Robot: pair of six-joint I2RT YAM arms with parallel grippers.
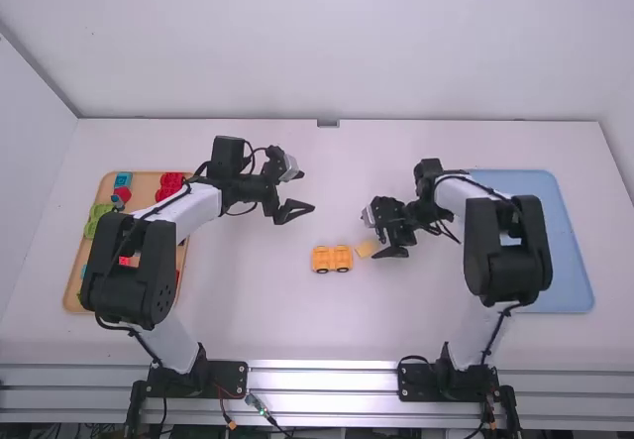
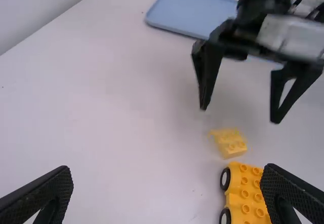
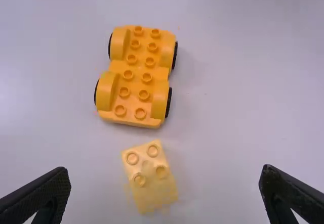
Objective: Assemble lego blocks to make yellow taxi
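Note:
The orange-yellow wheeled base (image 1: 332, 259) rests upright on the table in the middle. Just right of it lies a paler yellow block (image 1: 368, 248), separate from it. My right gripper (image 1: 380, 233) is over that block with open fingers; in the right wrist view the pale block (image 3: 148, 176) sits between and beyond the wide-apart fingertips of the right gripper (image 3: 165, 176), and the wheeled base (image 3: 135, 77) is farther off. My left gripper (image 1: 299, 196) stands open up and left of the base, holding nothing. The left wrist view has the left gripper (image 2: 169, 176) spread wide, with the wheeled base (image 2: 246, 193) near one finger.
An orange-brown tray (image 1: 71, 285) with green, red and blue blocks lies at the far left, partly under the left arm. A blue tray (image 1: 567, 261) is at the far right, partly under the right arm.

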